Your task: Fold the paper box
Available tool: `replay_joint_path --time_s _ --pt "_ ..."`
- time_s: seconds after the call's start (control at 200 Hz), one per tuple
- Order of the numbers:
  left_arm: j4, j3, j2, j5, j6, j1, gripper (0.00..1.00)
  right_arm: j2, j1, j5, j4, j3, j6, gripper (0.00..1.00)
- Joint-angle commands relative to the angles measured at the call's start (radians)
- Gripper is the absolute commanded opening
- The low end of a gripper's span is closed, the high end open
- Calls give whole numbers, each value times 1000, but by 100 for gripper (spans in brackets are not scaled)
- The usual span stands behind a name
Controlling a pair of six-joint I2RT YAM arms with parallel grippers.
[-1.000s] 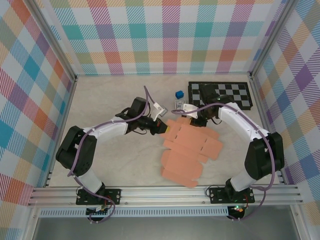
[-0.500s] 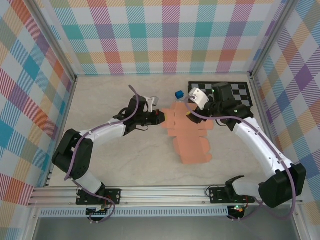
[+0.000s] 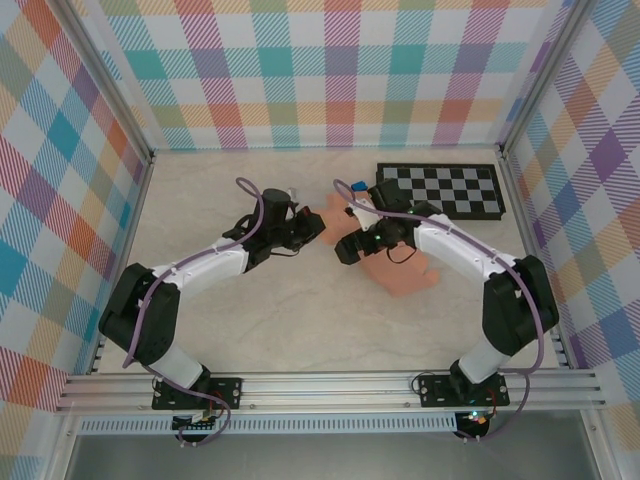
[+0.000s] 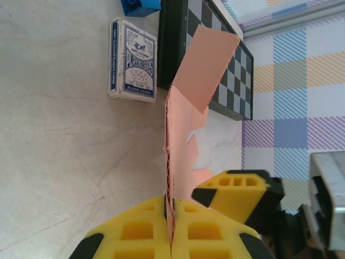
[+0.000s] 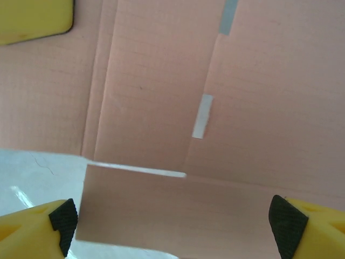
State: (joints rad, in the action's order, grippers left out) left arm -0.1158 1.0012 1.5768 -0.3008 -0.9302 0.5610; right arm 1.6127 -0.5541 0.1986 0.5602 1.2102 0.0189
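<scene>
Left gripper (image 4: 170,209) is clenched on the paper box (image 4: 182,135). Its yellow pads are pressed together with the sheet's edge pinched between them. In my left wrist view the sheet stands up edge-on from the table.

Right gripper (image 5: 172,229) is spread wide, one fingertip at each lower corner of its wrist view, grasping nothing. A flap of the sheet lies between the tips; I can't tell if they touch it.

From above, the left arm runs from its near-left base up and right, with the gripper (image 3: 306,228) around table centre. The right arm bends at the elbow near the right edge and its forearm reaches left. That gripper (image 3: 350,250) sits just beside the left one.

The paper box (image 3: 405,272) is salmon-orange and sits mid-table, just near of the chessboard (image 3: 440,190), partly under the right forearm. I see creases and a few slits, and one flap raised on the far side.

The card pack (image 4: 133,59) and blue cube (image 4: 141,5) lie beside the board's edge.
</scene>
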Motion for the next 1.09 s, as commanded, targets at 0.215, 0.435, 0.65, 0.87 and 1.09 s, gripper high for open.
replay_joint_path --time_s 0.215,0.435,0.65,0.87,1.09 --pt "13 33 -11 6 -9 2 0 36 -74 -177 10 59 -118 87" --pt "76 55 -8 35 110 2 0 28 -72 -249 51 63 -97 79" --pt "113 51 0 49 202 2 0 12 -49 -209 20 34 -103 67" --pt "77 20 2 55 318 5 0 51 -28 -150 12 27 -100 56" --pt "-95 -64 -6 69 472 10 0 85 -15 -68 -31 -12 -155 50"
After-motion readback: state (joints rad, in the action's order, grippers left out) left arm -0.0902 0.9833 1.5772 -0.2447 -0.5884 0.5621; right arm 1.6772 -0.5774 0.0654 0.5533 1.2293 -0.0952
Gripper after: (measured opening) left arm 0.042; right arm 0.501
